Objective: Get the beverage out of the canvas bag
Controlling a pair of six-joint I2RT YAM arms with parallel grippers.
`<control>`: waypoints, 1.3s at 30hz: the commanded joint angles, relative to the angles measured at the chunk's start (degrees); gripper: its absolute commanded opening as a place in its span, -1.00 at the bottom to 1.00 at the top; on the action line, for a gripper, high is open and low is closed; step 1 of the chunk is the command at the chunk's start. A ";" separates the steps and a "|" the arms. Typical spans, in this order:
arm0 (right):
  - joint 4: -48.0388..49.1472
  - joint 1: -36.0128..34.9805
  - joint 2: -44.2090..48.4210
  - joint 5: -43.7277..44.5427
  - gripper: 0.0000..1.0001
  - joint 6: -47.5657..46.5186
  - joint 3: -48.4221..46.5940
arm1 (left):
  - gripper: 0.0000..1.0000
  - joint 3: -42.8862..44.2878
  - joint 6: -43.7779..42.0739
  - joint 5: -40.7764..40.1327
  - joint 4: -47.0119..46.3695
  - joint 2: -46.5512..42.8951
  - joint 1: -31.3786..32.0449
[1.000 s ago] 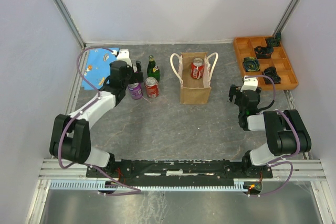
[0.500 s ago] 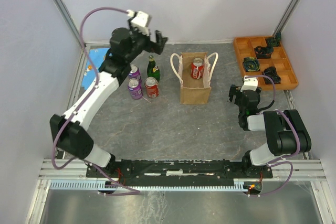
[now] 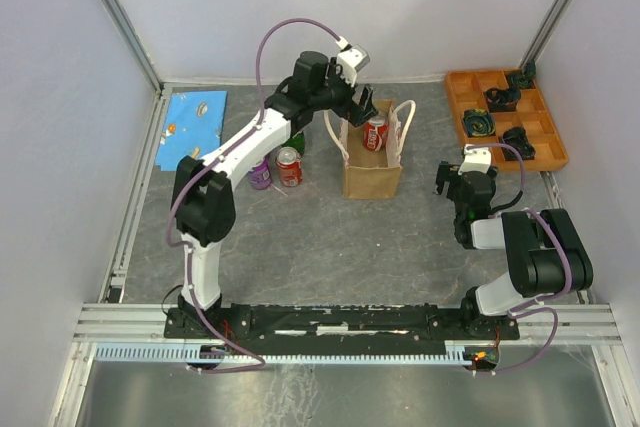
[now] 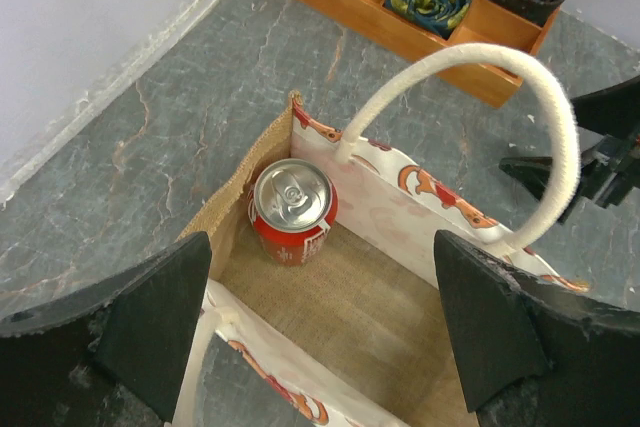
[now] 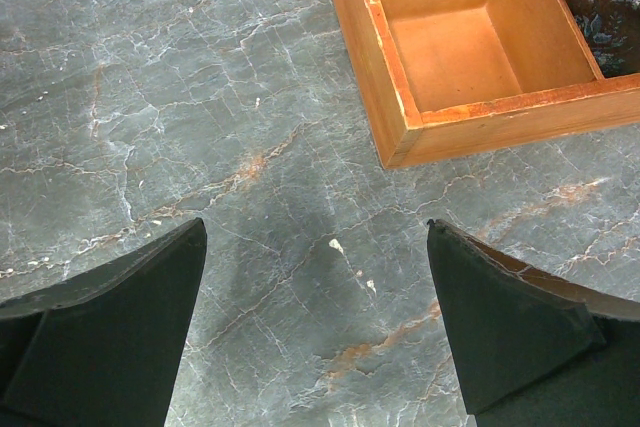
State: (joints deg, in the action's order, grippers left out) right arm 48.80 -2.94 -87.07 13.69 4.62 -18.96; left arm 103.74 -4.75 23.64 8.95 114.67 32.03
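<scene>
My left gripper (image 4: pixel 320 332) hangs spread wide and empty above the upright tan-brown canvas bag (image 4: pixel 420 209). A red aluminium drink can (image 4: pixel 292 209) stands in the bag's corner.

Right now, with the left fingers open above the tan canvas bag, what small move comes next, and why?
Probably nudge the left fingers toward the red soda can before lowering. The can stands upright in a corner of the tan canvas bag, ahead of the open fingers rather than between them, and the white rope handle arches close to one finger.
</scene>
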 commanded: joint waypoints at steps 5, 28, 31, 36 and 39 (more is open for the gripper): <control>1.39 0.16 0.56 -0.42 0.99 -0.24 -1.61 | 0.94 8.86 1.75 0.05 2.02 6.57 2.19; 1.39 0.17 0.52 -0.43 0.99 -0.22 -1.58 | 0.93 12.84 9.32 -16.93 3.17 15.67 4.89; 1.39 0.19 0.57 -0.47 0.99 -0.19 -1.61 | 0.92 13.13 9.66 -16.95 2.83 16.92 4.99; 1.43 0.13 0.55 -0.42 0.99 -0.28 -1.61 | 0.91 13.32 9.76 -16.89 2.60 18.07 5.07; 1.39 0.14 0.50 -0.43 0.99 -0.26 -1.56 | 0.91 13.51 9.76 -17.25 2.49 20.22 5.14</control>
State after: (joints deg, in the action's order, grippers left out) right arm 48.77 -2.94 -87.07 13.72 4.64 -18.96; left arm 115.77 2.55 7.64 13.06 132.33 37.04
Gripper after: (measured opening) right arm 0.991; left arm 0.957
